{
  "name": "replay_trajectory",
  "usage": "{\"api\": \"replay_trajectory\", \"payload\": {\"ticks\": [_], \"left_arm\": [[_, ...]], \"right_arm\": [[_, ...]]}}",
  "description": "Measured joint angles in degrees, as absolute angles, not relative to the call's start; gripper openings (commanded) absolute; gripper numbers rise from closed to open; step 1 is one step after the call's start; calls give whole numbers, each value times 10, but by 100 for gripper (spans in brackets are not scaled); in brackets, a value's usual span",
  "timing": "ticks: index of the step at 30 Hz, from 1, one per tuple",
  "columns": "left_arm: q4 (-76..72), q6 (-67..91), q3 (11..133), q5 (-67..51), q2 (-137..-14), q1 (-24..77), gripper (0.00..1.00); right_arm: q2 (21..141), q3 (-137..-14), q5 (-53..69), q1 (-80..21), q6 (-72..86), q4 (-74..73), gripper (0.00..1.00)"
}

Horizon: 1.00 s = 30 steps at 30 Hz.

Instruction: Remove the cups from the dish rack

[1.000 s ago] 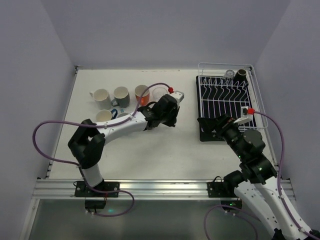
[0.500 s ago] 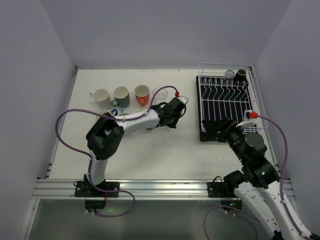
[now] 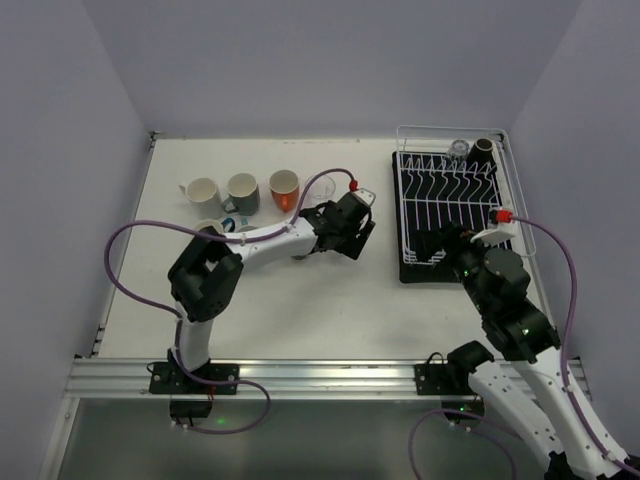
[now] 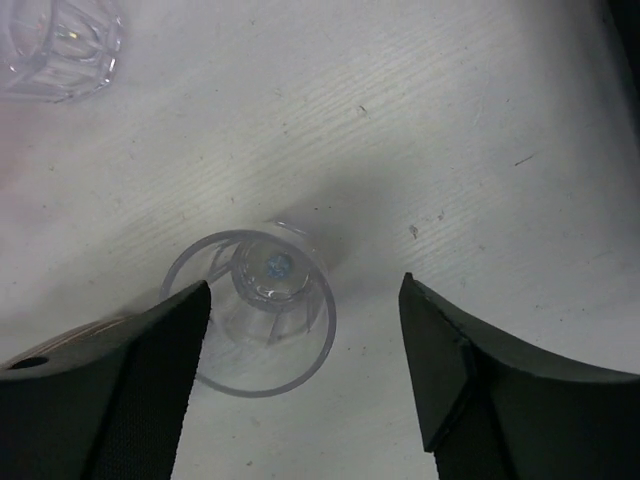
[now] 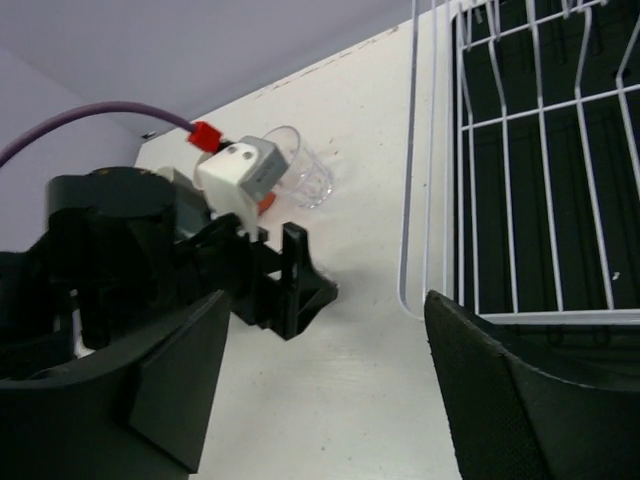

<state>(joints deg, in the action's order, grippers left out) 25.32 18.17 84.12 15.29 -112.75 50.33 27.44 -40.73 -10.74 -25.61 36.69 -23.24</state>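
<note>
Left gripper [image 4: 305, 300] stood wide open astride an upright clear glass [image 4: 265, 325]; right gripper [image 5: 325, 330] gaped empty near the dish rack [image 5: 540, 180].

White table [image 3: 300, 300], loaded.
White mug [image 3: 203, 190], grey mug [image 3: 243, 191], orange mug [image 3: 284, 188] are lined rear-L; dish rack [image 3: 452, 205] is set R.

The white wire dish rack [image 3: 455, 210] stood on the right of the white table [image 3: 300, 300], holding a clear glass [image 3: 459, 148] and a dark brown cup [image 3: 483, 150] at its far end, while a cream mug [image 3: 203, 190], a grey mug [image 3: 243, 190] and an orange mug [image 3: 284, 187] sat in a row on the left.
</note>
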Motion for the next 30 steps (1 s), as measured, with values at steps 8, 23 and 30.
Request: {"api": "replay_trajectory", "payload": {"ticks": [8,23,30], "left_arm": [[219,175,824,143,-961,503,100],[168,167,543,74,-434,503,100],[174,132,444,62,-362,503,100]], "right_arm": [[428,-492,-152,-199,309,-229,61],[818,-748,-111,-12,259,-199,53],[1016,-910,-108,35,218,-219,66]]}}
